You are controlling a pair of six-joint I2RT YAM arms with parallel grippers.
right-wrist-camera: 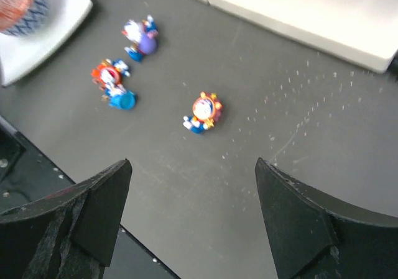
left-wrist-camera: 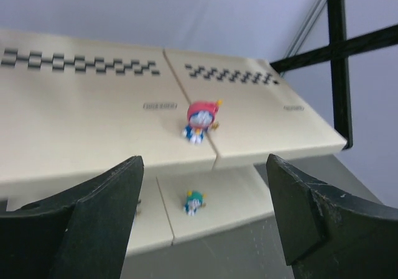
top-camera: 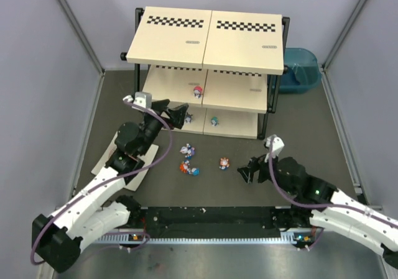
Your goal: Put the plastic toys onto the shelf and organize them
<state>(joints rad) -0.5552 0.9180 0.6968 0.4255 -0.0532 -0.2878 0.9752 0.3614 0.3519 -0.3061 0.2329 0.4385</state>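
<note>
Grey tabletop (top-camera: 311, 123) | lilac walls (top-camera: 43, 55) | left pincer (left-wrist-camera: 204, 167) released | right pincer (right-wrist-camera: 193, 167) released

I'm looking at a dark grey tabletop (top-camera: 311, 130), matte and lightly scuffed, closed in on three sides by pale lavender-grey walls (top-camera: 43, 74). Slim metal struts (top-camera: 75, 27) run down the two far corners. Towards the back wall stands the shelf (top-camera: 174, 43), a three-tier rack of cream boards on a black frame. A blue plastic tub (top-camera: 303, 68) sits in the far right corner, just beside it. A black rail (top-camera: 211, 217) crosses the near edge, with brushed grey metal (top-camera: 217, 263) below it. The light is even and soft, and shadows are faint.
</note>
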